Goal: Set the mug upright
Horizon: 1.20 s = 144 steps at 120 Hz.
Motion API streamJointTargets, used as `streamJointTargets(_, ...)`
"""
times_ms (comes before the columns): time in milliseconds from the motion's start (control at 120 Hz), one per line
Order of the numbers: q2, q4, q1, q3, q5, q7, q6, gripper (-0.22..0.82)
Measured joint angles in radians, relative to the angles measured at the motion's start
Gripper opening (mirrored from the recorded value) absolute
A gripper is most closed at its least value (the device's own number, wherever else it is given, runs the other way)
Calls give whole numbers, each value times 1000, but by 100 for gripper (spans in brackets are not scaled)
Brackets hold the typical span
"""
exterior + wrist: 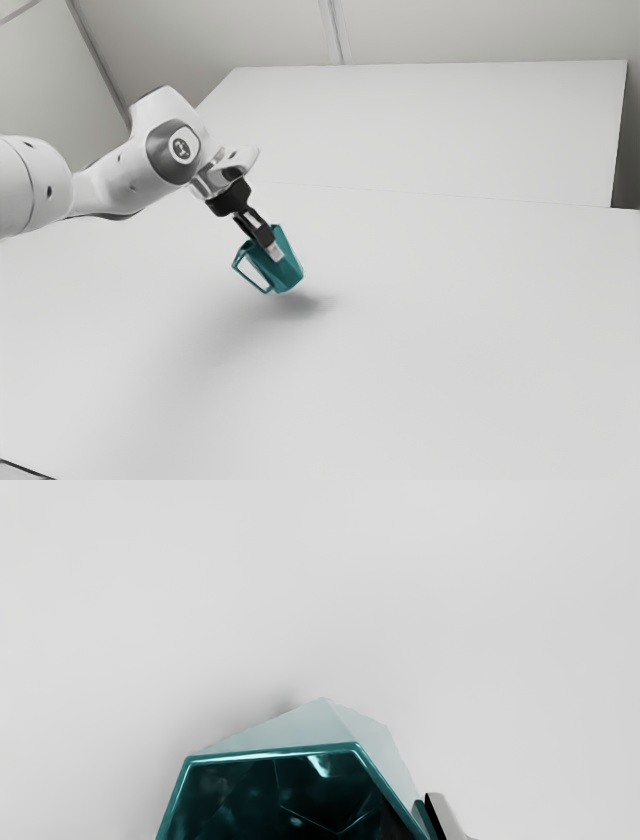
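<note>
- A smooth, pale grey-white table is spreading across most of the exterior view, with light grey walls standing behind it at the top of the frame.
- The black two-finger gripper, on the white arm coming in from the left of that frame, is gripping the wall of the shiny teal, faceted mug; its fingers are standing only slightly apart.
- The mug is hanging tilted at the fingertips, near the middle of the exterior view, just above its soft shadow; its angular handle is pointing toward the frame's left.
- In the wrist view, the mug's open mouth is facing the camera, with one dark finger reaching inside and the other pressing outside.
</note>
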Motion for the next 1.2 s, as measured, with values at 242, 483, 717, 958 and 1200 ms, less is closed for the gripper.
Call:
streamJointTargets(242,0,8,0,-2,230,-186,-57,-18)
streamJointTargets(483,6,28,-3,-31,359,-352,-81,-18)
streamJointTargets(717,25,27,-1,-43,459,-490,-25,-18)
streamJointTargets(958,60,27,-1,-61,483,-600,47,-18)
streamJointTargets(1200,87,26,-2,-67,489,-685,104,-18)
